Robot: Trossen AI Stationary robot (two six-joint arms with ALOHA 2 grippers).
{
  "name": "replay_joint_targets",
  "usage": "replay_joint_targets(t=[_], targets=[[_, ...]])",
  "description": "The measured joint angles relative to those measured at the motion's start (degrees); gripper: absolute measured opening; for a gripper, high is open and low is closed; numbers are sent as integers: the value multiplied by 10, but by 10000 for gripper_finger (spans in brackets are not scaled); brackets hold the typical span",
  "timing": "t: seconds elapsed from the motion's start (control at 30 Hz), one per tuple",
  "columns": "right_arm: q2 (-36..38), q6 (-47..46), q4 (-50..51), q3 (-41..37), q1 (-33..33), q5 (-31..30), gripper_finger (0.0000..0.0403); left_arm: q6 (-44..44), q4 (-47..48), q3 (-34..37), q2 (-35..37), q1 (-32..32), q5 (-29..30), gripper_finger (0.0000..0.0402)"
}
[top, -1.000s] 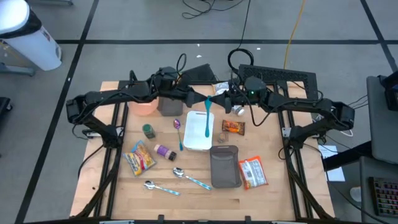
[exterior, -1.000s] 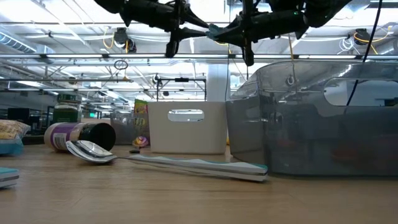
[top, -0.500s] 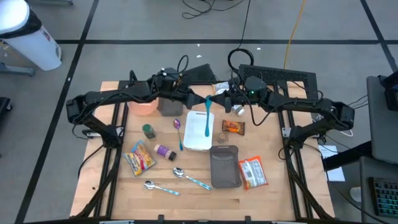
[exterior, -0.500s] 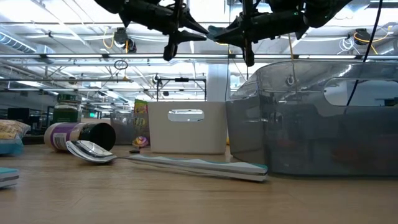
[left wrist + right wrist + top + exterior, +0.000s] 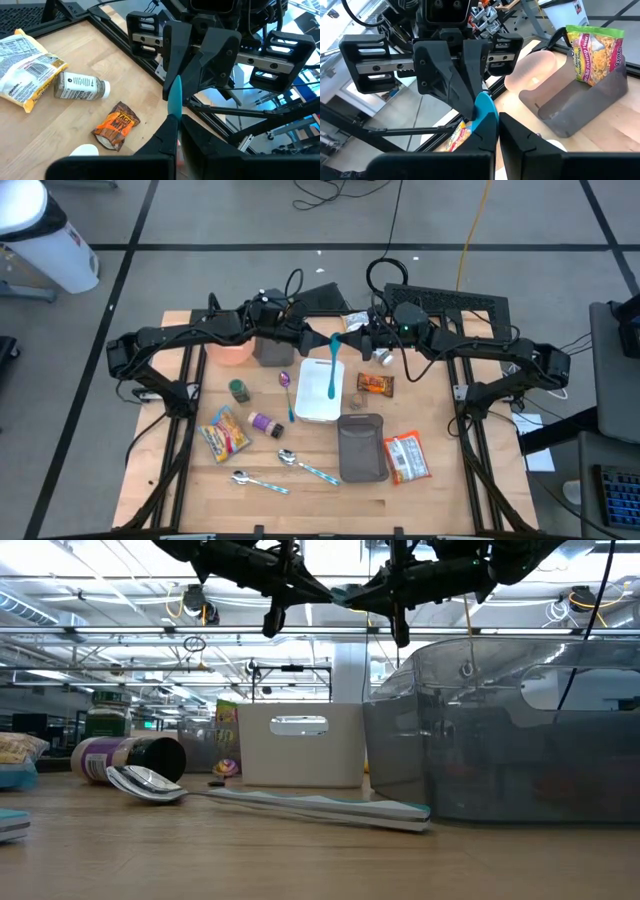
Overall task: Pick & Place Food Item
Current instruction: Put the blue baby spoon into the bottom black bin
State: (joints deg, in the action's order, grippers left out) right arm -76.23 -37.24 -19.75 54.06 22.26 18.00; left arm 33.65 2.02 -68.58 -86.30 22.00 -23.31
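Observation:
A teal utensil (image 5: 333, 370) is held in the air above the white container (image 5: 322, 402), with both grippers shut on its far end. My left gripper (image 5: 324, 340) comes from the left and my right gripper (image 5: 346, 340) from the right, tip to tip. Food items lie on the table: an orange-brown packet (image 5: 375, 384), a red-and-white packet (image 5: 405, 457), a yellow packet (image 5: 225, 432) and a ramen packet (image 5: 595, 45) standing in a grey holder (image 5: 270, 348). My left gripper pinches the utensil's far end (image 5: 174, 111) between its two fingers, coming nearly level from the table's left. The utensil is clear of the table and sticks out toward the near edge. My right gripper pinches the same far end (image 5: 486, 116) between its two fingers, level from the table's right and opposite the left fingers. The utensil's free end (image 5: 333, 394) reaches out over the white container.
A grey open container (image 5: 362, 445) stands near the front right. Two metal spoons (image 5: 300, 465) lie at the front. A purple jar (image 5: 265, 423), a green jar (image 5: 239, 389), a purple spoon (image 5: 286, 380) and a pink bowl (image 5: 232, 352) are on the left half.
My left gripper has shut on the teal utensil's far end, which my right gripper kept holding. Both arms and the utensil have stayed in place.

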Motion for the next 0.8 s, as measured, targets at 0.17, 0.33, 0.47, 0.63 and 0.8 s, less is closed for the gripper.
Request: replay_joint_targets(t=[0.17,0.33,0.47,0.63,0.8], targets=[[0,0,0,0,0,0,0,-2,0,0,0,0,0,10],[0,0,-1,0,0,1,0,-2,0,0,0,0,0,7],[0,0,-1,0,0,1,0,15,0,0,0,0,7,7],[0,0,-3,0,0,1,0,25,-10,1,0,-1,19,38],[0,0,-5,0,0,3,0,28,-14,1,0,0,24,86]])
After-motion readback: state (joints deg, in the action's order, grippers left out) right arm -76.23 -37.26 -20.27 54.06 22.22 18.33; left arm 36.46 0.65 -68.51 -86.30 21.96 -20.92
